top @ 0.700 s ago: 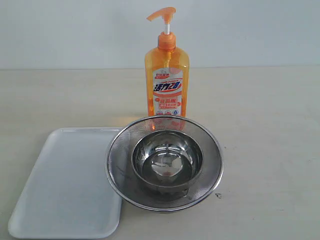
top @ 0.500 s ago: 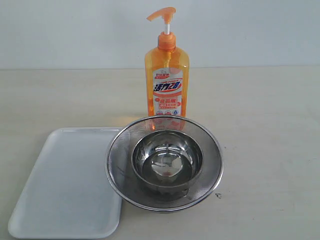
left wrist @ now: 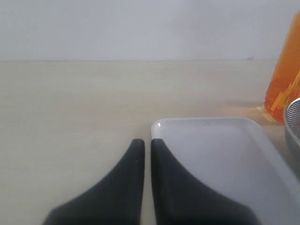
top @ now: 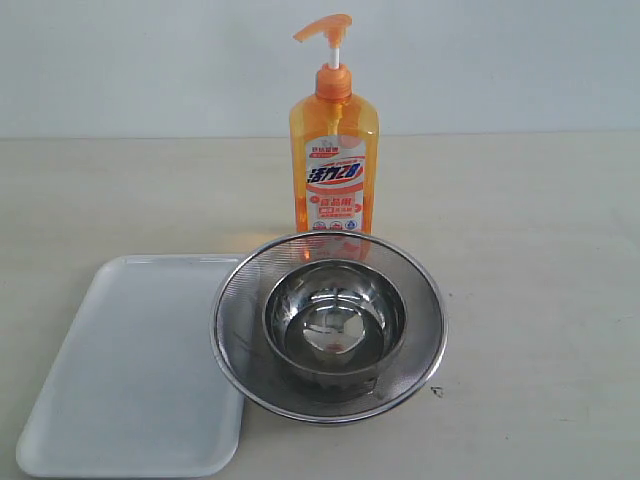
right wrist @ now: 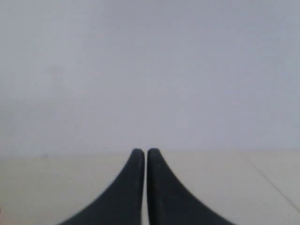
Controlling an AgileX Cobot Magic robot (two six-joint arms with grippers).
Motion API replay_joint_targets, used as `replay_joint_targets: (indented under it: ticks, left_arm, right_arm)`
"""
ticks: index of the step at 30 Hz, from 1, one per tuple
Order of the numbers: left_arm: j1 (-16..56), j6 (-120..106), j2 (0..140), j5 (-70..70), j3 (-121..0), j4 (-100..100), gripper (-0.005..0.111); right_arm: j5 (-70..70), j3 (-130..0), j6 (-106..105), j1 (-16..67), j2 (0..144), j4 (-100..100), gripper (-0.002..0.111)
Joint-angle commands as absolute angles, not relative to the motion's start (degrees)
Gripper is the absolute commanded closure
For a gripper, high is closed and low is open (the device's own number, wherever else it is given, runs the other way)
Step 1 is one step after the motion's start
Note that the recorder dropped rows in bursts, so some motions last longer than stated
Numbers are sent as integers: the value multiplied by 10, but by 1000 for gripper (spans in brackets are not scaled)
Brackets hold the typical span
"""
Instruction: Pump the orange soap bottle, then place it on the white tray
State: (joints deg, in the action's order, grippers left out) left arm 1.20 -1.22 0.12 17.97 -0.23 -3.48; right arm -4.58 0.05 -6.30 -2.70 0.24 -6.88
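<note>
The orange soap bottle (top: 334,160) stands upright at the back middle of the table, its pump head raised on a white stem. The white tray (top: 130,370) lies flat at the front left. Neither arm shows in the exterior view. In the left wrist view my left gripper (left wrist: 147,143) is shut and empty, low over the table beside a corner of the white tray (left wrist: 220,159), with the foot of the orange soap bottle (left wrist: 285,84) at the edge of the picture. My right gripper (right wrist: 145,152) is shut and empty, facing bare table and wall.
A round steel mesh strainer (top: 328,325) with a steel bowl inside stands in front of the bottle, its rim touching the tray's right edge. The strainer's rim (left wrist: 293,126) also shows in the left wrist view. A pale wall runs behind the table.
</note>
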Motion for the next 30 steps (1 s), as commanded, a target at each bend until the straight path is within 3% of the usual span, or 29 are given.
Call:
replay_joint_targets:
  ticks: [1,8,15,21,30]
  left_arm:
    - [11,-10,0,179,0,-39,102]
    - [11,-10,0,179,0,-39,102]
    - [11,-10,0,179,0,-39,102]
    - [11,-10,0,179,0,-39,102]
    - [11,-10,0,179,0,-39,102]
  right_arm:
    - [-197,0,-48,-28,0,-74,108]
    - [-110,-91,-144,-28,27,-176,108]
    - [31,-280,-210,-28,247,-173,108]
    - [5,-361,-198,-28,412,-174,108]
    - [-97,-368,-136,-28,512,-176,108]
